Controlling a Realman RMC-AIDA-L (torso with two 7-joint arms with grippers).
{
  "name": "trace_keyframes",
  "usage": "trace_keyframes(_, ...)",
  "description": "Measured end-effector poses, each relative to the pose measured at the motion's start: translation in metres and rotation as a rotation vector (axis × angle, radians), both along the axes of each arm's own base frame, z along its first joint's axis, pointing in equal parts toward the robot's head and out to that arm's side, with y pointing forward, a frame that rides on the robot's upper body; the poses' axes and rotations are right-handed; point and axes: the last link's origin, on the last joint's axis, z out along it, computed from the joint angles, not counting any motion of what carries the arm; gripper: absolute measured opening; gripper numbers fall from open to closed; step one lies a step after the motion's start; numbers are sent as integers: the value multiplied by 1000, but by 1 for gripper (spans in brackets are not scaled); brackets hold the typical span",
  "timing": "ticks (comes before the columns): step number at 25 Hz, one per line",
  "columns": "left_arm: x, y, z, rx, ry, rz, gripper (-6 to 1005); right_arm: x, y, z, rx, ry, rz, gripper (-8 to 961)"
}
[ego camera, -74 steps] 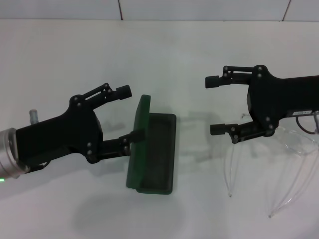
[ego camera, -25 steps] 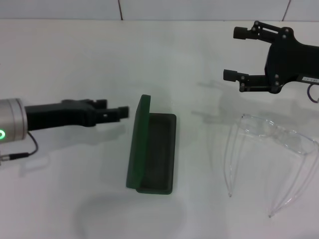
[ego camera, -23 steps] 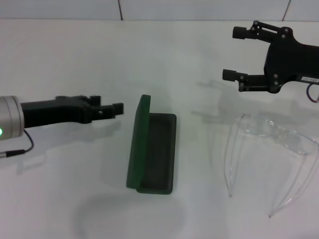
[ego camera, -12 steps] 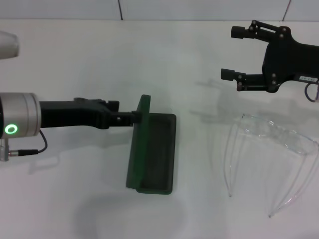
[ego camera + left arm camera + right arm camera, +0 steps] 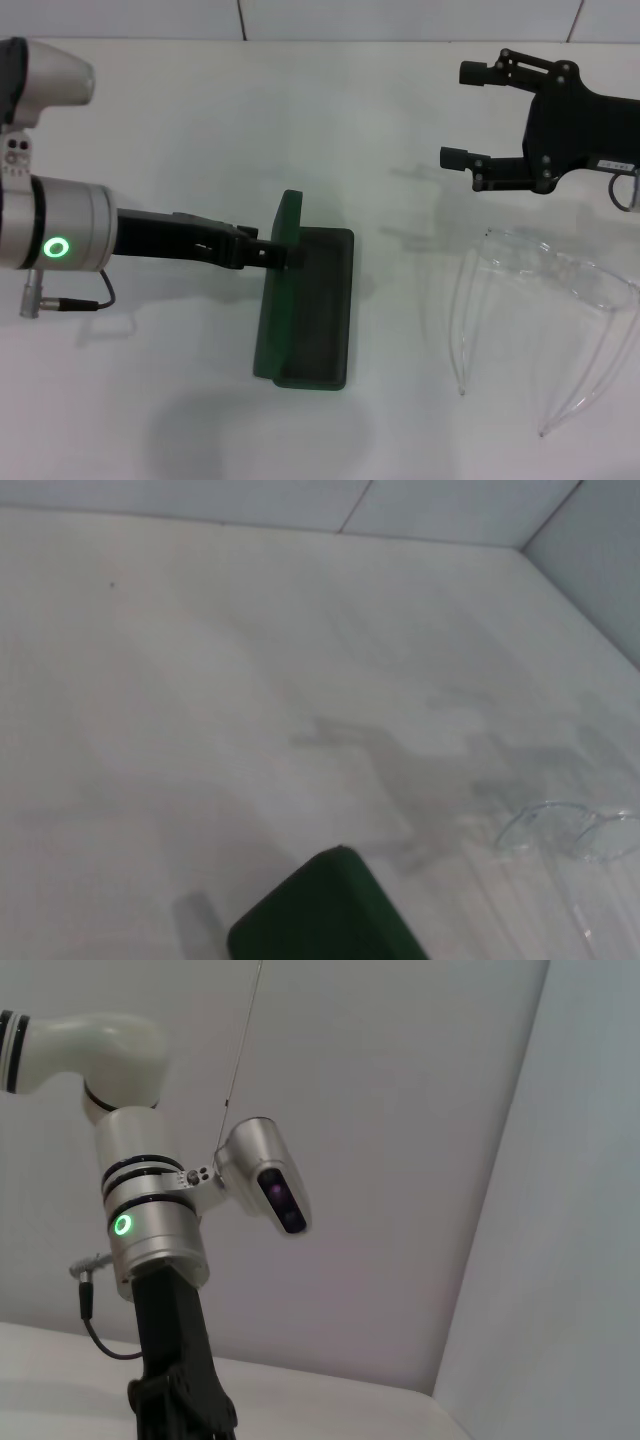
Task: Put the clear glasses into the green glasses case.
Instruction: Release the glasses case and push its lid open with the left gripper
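The green glasses case [image 5: 318, 310] lies open in the middle of the table, its lid [image 5: 281, 290] standing up along its left side. My left gripper [image 5: 277, 254] reaches in from the left and meets the far part of that lid, seen edge-on. The clear glasses [image 5: 552, 264] rest on the table to the right, arms pointing toward the front edge. Beyond them my right gripper [image 5: 461, 115] hovers open and empty. The left wrist view shows the lid's corner [image 5: 325, 912] and the glasses [image 5: 560, 829] farther off.
The white table [image 5: 150, 140] ends at a white wall along the back. In the right wrist view, my left arm [image 5: 150, 1250] stands against the left side wall. Bare table separates the case from the glasses.
My left arm has lowered and turned its gripper by the case lid. The right gripper moved toward the back wall. Case and glasses stayed put.
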Motion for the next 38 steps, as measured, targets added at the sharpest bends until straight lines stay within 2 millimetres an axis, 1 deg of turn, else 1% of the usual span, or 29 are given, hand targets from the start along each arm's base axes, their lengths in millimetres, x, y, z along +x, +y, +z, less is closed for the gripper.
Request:
trace_keyframes(7, 6, 3, -13, -50, 68, 18, 847, 1, -2, -3, -13, -21, 12, 839)
trace_keyframes(12, 10, 5, -14, -54, 65, 25, 846, 1, -2, -4, -15, -29, 14, 839)
trace_keyframes(23, 14, 11, -19, -65, 123, 53, 766, -1, -2, -6, -13, -43, 30, 838)
trace_keyframes(28, 14, 13, -16, -61, 123, 62, 730, -1, -2, -7, -8, -45, 37, 838)
trace_keyframes(33, 13, 14, -15, -64, 130, 63, 646, -2, -2, -6, -4, -44, 40, 838)
trace_keyframes(38, 11, 15, -13, -77, 143, 65, 528, -3, -1, -5, 0, -45, 47, 838)
